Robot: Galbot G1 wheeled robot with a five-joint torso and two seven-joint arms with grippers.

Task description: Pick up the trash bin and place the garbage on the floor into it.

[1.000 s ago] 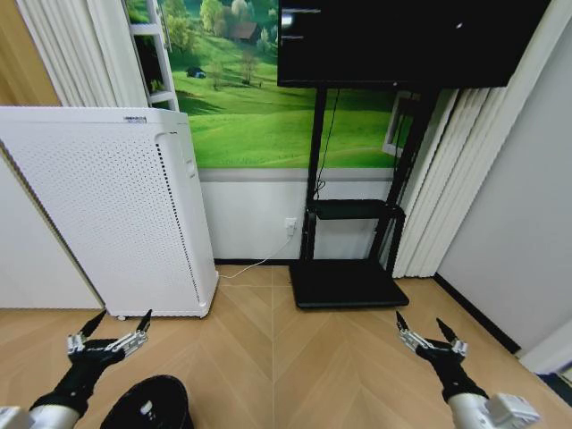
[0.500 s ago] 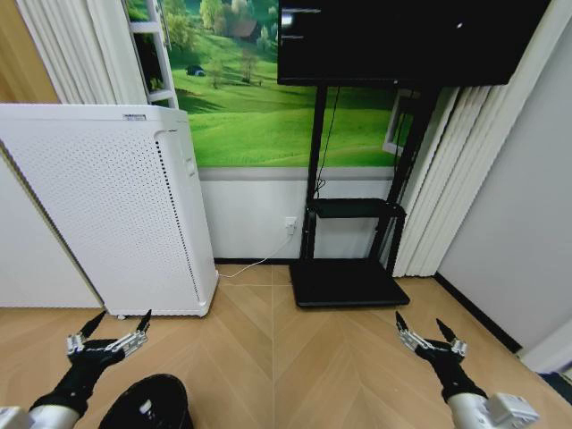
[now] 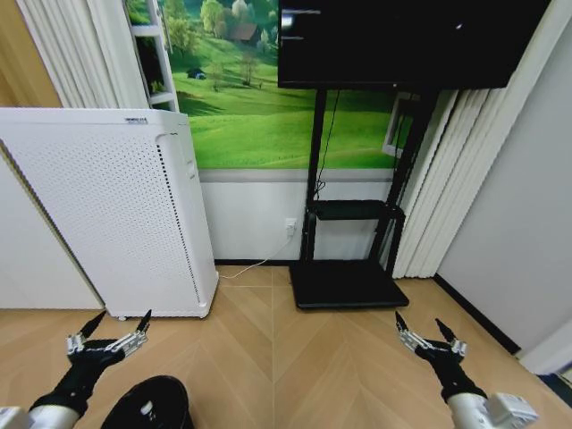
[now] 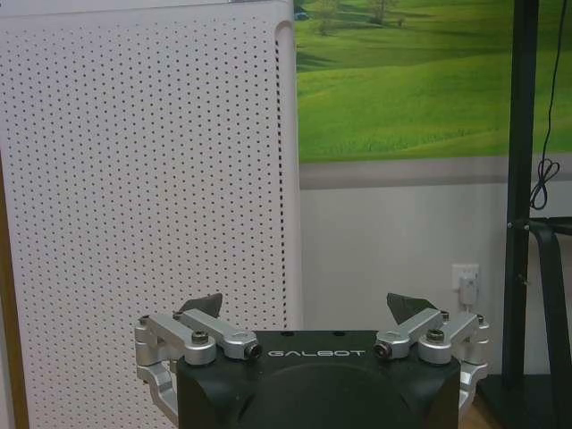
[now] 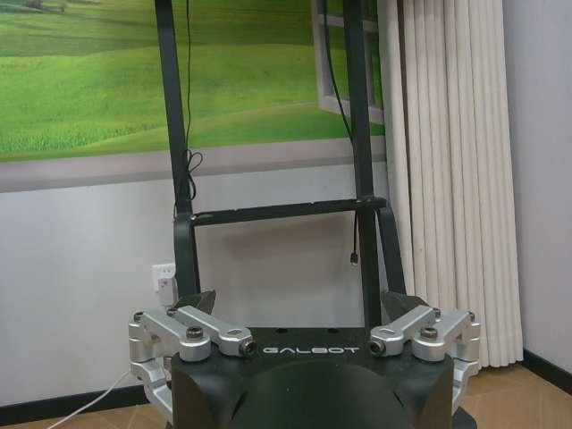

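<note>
Low in the head view, both grippers are held out over the light brown chevron-patterned wooden floor (image 3: 295, 357), each with its fingers spread wide and nothing gripped between them. The left gripper (image 3: 109, 332) is seen with its pointed black fingertips (image 3: 94, 320) aimed towards the tall white perforated cabinet (image 3: 107, 206), whose base lies just beyond those tips; in the left wrist view the same gripper (image 4: 308, 308) is faced squarely by the cabinet's dotted panel (image 4: 147, 179). The small round black plastic trash bin (image 3: 147, 404) is found on the floor just behind and slightly inward of the left fingers, close to the left arm and not touched by them; pale specks can be made out inside its rim, too small to identify. The right gripper (image 3: 429, 329) is held well apart from the bin, its released fingers pointed towards the black metal television stand (image 3: 349, 268) and the cream pleated curtain (image 3: 447, 179). In the right wrist view, that gripper (image 5: 299, 304) is faced by the stand's uprights (image 5: 174, 134).
</note>
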